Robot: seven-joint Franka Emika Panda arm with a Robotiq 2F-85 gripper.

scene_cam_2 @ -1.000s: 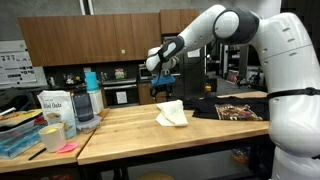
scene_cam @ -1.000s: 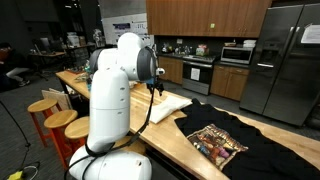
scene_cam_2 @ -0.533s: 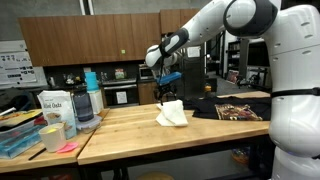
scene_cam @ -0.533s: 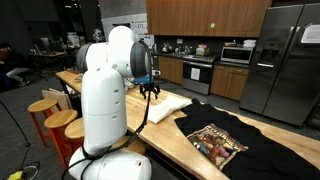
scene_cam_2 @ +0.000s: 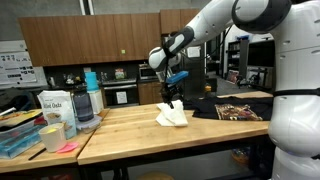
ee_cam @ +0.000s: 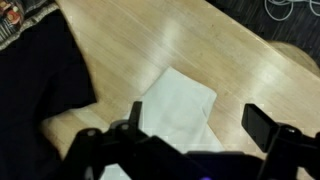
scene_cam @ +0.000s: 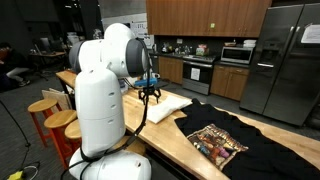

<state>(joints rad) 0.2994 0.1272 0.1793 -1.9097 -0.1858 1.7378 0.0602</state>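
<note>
White cloth (scene_cam: 170, 106) lies folded on the wooden table (scene_cam: 175, 135), about mid-frame in both exterior views, with a black shirt (scene_cam: 225, 140) bearing a printed picture spread out toward the lower right. The two are near each other, but I cannot tell whether their edges touch. Judging from how things lie, the work on the cloth has barely begun. It rests flat on the wood, not lifted, not bunched and not pinched, so the grasp itself is not yet made. The part that looks done is the approach: the claw (scene_cam: 151, 95) hangs just over the cloth, pointing down, with the arm arching in from the left of the frame. In an exterior view the claw (scene_cam_2: 171, 98) sits right above the pale heap (scene_cam_2: 172, 115), close to it, with no contact that I can make out. In the wrist view the fingers (ee_cam: 135, 112) stand wide apart, as far as they go. They straddle the cloth (ee_cam: 180, 95) at the centre of the frame, with bare table (ee_cam: 210, 40) above it and the shirt (ee_cam: 40, 75) dark at the left. The claw holds nothing, and only air shows between the fingers over the fabric.
</note>
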